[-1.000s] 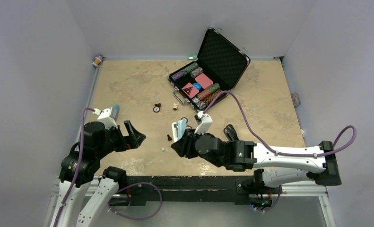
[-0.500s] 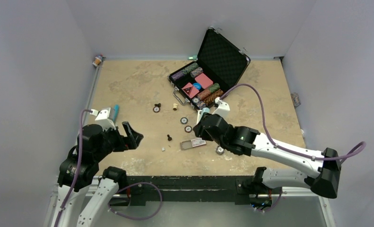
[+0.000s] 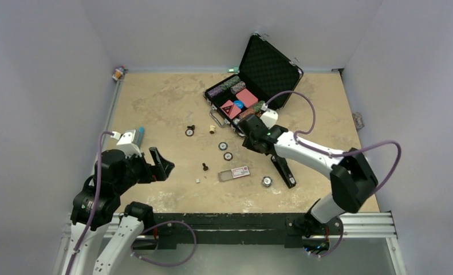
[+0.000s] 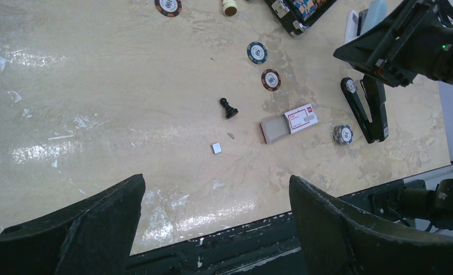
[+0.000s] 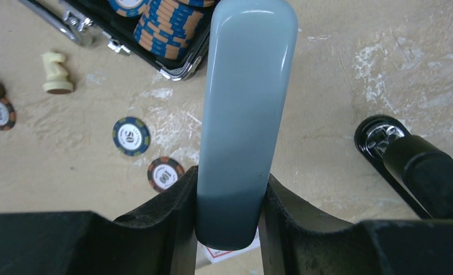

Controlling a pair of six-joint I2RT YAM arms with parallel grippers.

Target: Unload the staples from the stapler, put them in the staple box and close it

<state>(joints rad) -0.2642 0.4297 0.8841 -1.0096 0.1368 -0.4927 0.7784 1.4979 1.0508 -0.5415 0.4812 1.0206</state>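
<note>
On the bench (image 3: 155,103) lie one black stapler (image 3: 284,171), one silver clump of staples (image 3: 197,180) near the black pawn (image 3: 204,167), and four loose chips (image 3: 223,146). Above them the right tool (image 5: 228,200) clamps a pale blue bar (image 5: 247,103); the left tool (image 4: 215,189) gapes wide.

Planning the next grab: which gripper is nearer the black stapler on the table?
Right. The right gripper, clamping a pale blue bar, hovers just beyond the stapler; the left gripper is well off to its left.
</note>
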